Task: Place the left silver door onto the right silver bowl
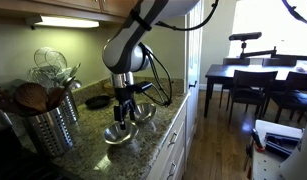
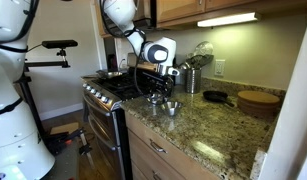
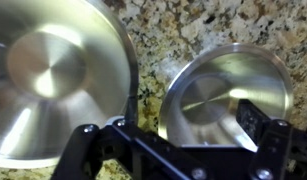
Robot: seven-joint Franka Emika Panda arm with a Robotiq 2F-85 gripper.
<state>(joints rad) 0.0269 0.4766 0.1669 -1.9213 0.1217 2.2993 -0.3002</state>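
Two silver bowls sit side by side on the granite counter. In the wrist view one bowl [image 3: 53,75] fills the left and the other bowl [image 3: 228,95] lies at the right. Both bowls show in both exterior views: one [image 1: 118,132] [image 2: 170,107] and its neighbour [image 1: 144,113] [image 2: 156,99]. My gripper [image 3: 193,115] hangs just above them [image 1: 125,108] [image 2: 163,92] and is open and empty. Its left finger is over the gap between the bowls and its right finger is over the inside of the right bowl.
A metal utensil holder [image 1: 53,122] with whisks and wooden tools stands at the counter's back. A black pan [image 1: 98,101] lies behind the bowls. A stove [image 2: 111,92] adjoins the counter. A wooden board [image 2: 258,100] lies further along. The counter edge [image 1: 171,118] is close to the bowls.
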